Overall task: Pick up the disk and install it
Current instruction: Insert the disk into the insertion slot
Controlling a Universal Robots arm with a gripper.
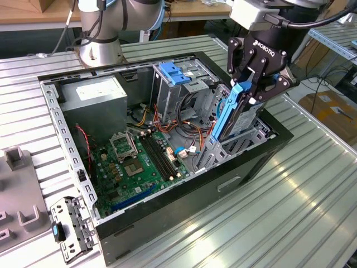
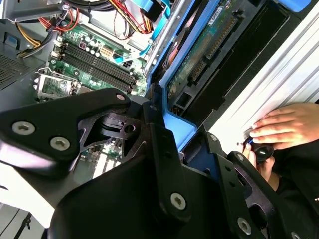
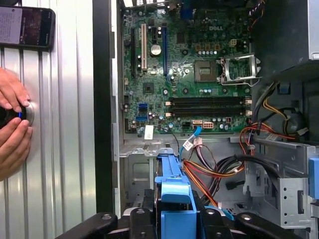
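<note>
My gripper point(image 1: 249, 92) is shut on the disk point(image 1: 230, 114), a dark drive with bright blue rails. The disk hangs on edge, tilted, with its lower end inside the metal drive bay point(image 1: 251, 137) at the exterior view's right end of the open computer case point(image 1: 167, 195). In the first wrist view the disk's blue carrier point(image 3: 172, 196) sits between my black fingers point(image 3: 209, 221), above the bay's metal floor. In the second wrist view the disk's green circuit side point(image 2: 199, 55) and blue rail point(image 2: 177, 127) run away from the gripper point(image 2: 179, 147).
The case holds a motherboard point(image 1: 142, 159), a grey power supply point(image 1: 95, 100), loose cables point(image 3: 214, 172) and a tall grey cage with a light blue handle point(image 1: 175, 73). A perforated bracket point(image 1: 70, 226) lies beside the case. A person's hands point(image 3: 12, 124) and a phone point(image 3: 27, 27) rest on the table.
</note>
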